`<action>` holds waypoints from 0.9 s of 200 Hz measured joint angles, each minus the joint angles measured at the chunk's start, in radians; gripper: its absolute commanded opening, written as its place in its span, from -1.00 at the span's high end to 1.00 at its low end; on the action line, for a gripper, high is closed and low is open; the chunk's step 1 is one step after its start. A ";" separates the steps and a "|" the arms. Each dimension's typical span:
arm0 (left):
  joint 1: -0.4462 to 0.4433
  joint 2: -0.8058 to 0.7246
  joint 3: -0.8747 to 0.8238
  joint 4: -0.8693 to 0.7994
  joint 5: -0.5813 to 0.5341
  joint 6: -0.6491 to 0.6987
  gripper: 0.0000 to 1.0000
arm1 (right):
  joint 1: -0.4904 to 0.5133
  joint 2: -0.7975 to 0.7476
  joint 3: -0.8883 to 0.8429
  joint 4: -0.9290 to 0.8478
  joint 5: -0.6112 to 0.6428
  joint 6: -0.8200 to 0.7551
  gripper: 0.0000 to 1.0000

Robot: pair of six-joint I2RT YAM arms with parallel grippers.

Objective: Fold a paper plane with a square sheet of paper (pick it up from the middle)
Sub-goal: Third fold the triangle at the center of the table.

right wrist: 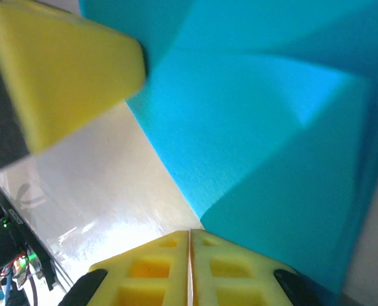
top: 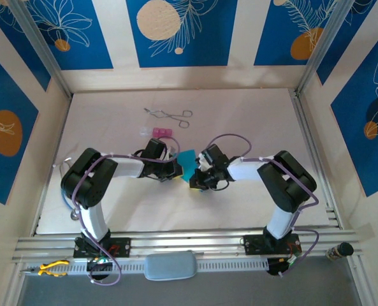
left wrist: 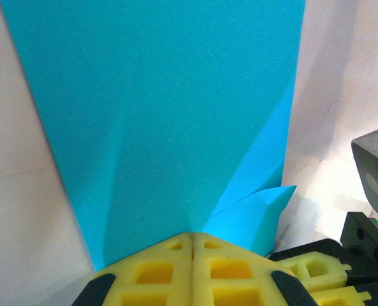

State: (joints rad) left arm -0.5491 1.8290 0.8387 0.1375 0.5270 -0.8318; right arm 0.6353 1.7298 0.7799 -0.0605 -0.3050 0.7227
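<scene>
At the table's near edge, on the rail, a yellow-handled tool (top: 51, 268) lies by the left corner and a grey-blue pad (top: 169, 265) sits between the two arm bases. Both arms reach inward and meet near the middle of the white table (top: 259, 121). The left gripper (left wrist: 192, 234) is clenched on the cyan sheet of paper (left wrist: 176, 115), its yellow pads pressed together with the sheet fanning out from their tips. The sheet is partly folded, with a diagonal crease and a small flap on its right side. The right gripper (right wrist: 190, 231) has its pads together too, and the sheet's edge meets their tips. I cannot tell whether it actually pinches the paper. Beyond the grippers sits a small pink block (top: 162, 132), and further towards the far edge lie metal forceps (top: 169, 116).
</scene>
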 measured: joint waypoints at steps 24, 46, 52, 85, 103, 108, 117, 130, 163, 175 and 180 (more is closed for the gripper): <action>0.001 0.000 0.000 0.000 0.000 0.000 1.00 | -0.030 -0.049 -0.066 0.015 -0.022 -0.003 0.79; 0.001 0.000 0.000 0.000 0.000 -0.003 1.00 | -0.062 -0.088 -0.125 0.032 -0.050 -0.009 0.78; 0.001 0.000 0.000 0.000 0.001 -0.004 1.00 | -0.070 -0.098 -0.138 0.038 -0.056 -0.010 0.78; 0.001 0.000 0.000 0.000 0.001 -0.007 1.00 | -0.101 -0.157 -0.186 0.034 -0.085 -0.010 0.77; 0.002 0.000 0.000 0.001 0.001 -0.008 1.00 | -0.105 -0.193 -0.184 0.036 -0.100 -0.007 0.76; 0.002 0.000 0.000 0.001 0.001 -0.008 1.00 | -0.105 -0.199 -0.180 0.037 -0.104 -0.006 0.76; 0.002 0.000 0.000 0.001 0.002 -0.008 1.00 | -0.105 -0.202 -0.167 0.039 -0.111 -0.006 0.76; 0.002 0.000 0.000 0.001 0.003 -0.008 1.00 | -0.105 -0.191 -0.137 0.039 -0.114 -0.006 0.76; 0.002 0.000 0.000 0.001 0.004 -0.010 1.00 | -0.105 -0.089 -0.048 0.044 -0.114 -0.007 0.76; 0.003 0.000 0.000 0.001 0.004 -0.015 1.00 | -0.102 -0.057 -0.043 0.045 -0.113 -0.008 0.77; 0.003 0.000 0.000 0.001 0.004 -0.015 1.00 | -0.100 -0.046 -0.045 0.042 -0.111 -0.007 0.77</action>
State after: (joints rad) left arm -0.5461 1.8294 0.8387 0.1383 0.5312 -0.8471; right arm 0.5354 1.6836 0.7353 -0.0185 -0.4164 0.7155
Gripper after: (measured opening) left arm 0.061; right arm 0.119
